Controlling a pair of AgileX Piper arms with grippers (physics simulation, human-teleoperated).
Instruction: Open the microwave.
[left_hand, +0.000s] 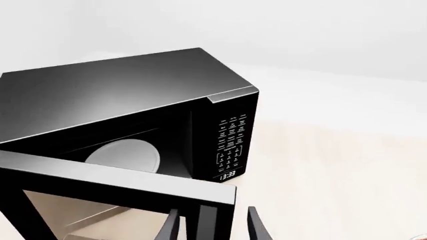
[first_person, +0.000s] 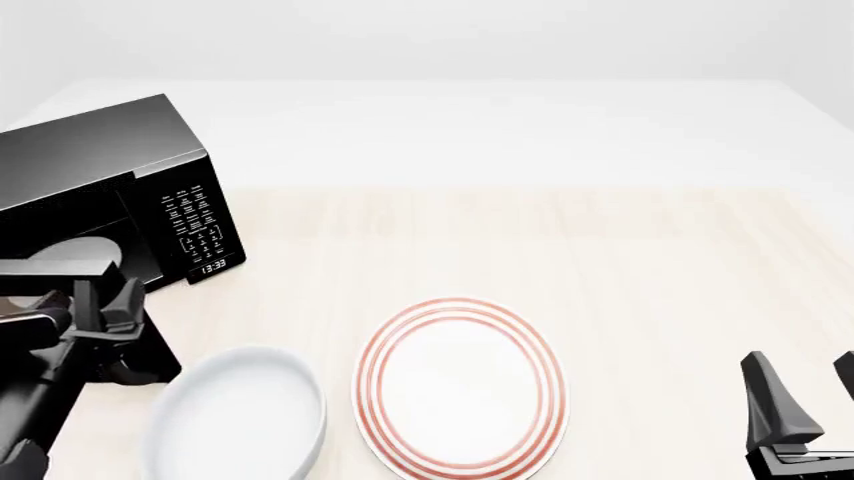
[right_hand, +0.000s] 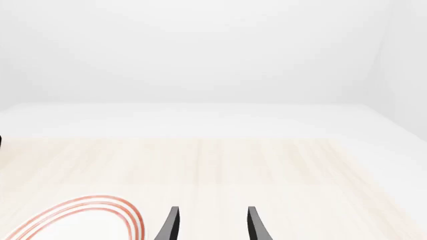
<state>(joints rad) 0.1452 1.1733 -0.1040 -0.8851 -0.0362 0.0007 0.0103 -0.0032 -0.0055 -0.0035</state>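
The microwave (first_person: 120, 190) is sitting at the left edge of the front view, its door (left_hand: 113, 195) swinging open and showing the pale turntable (left_hand: 123, 155) inside (clock lit). The left gripper (first_person: 104, 305) is straddling the door's edge, fingers spread. The right gripper (first_person: 801, 395), lower right, is waiting wide apart, holding nothing.

Microwave (first_person: 120, 190) at worktop (first_person: 561, 230) far left, turntable (left_hand: 127, 156) inside. Bowl (first_person: 238, 415) near left, before it; plate (first_person: 461, 385) beside bowl's right. My left gripper (first_person: 104, 300) by the door, my right gripper (first_person: 801, 395) at near right.
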